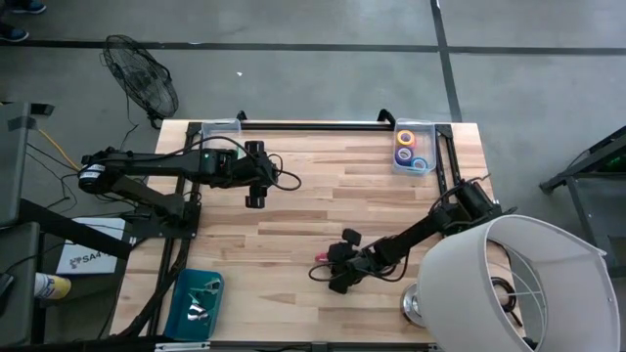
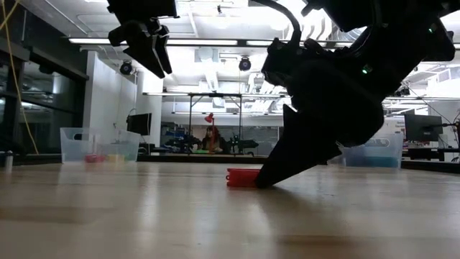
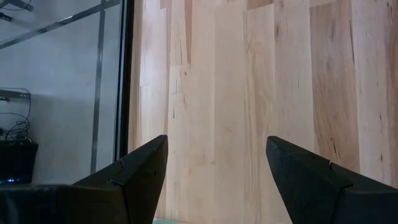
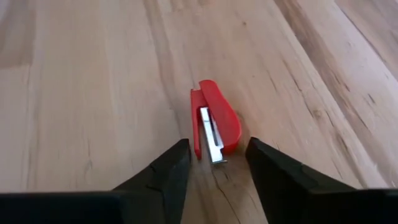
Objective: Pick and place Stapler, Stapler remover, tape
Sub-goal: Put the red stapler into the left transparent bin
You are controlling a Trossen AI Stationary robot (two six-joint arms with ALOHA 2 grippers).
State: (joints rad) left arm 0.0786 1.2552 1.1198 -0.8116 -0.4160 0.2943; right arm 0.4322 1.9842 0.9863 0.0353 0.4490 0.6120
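A small red stapler point(image 4: 216, 124) lies on its side on the wooden table, seen in the high view as a pink-red spot point(image 1: 321, 257) and in the low view point(image 2: 242, 178). My right gripper point(image 4: 217, 149) is open and low at the table, with one finger on each side of the stapler's near end. My left gripper point(image 1: 254, 194) hangs open above bare wood near the far left part of the table point(image 3: 216, 149). Yellow, blue and purple tape rolls point(image 1: 411, 149) sit in a clear bin at the far right. My right gripper comes at the stapler slanting down from the table's right side, its fingers point(image 4: 180, 155) lying along the stapler's length beside its near end point(image 4: 211, 155). The stapler lies flat on the table. I cannot tell whether either finger touches it.
A clear bin point(image 1: 223, 127) stands at the far left corner. A teal tray point(image 1: 196, 301) holding metal staple removers sits at the near left edge. A big white lampshade point(image 1: 518, 284) covers the near right corner. Bare wood lies between the arms.
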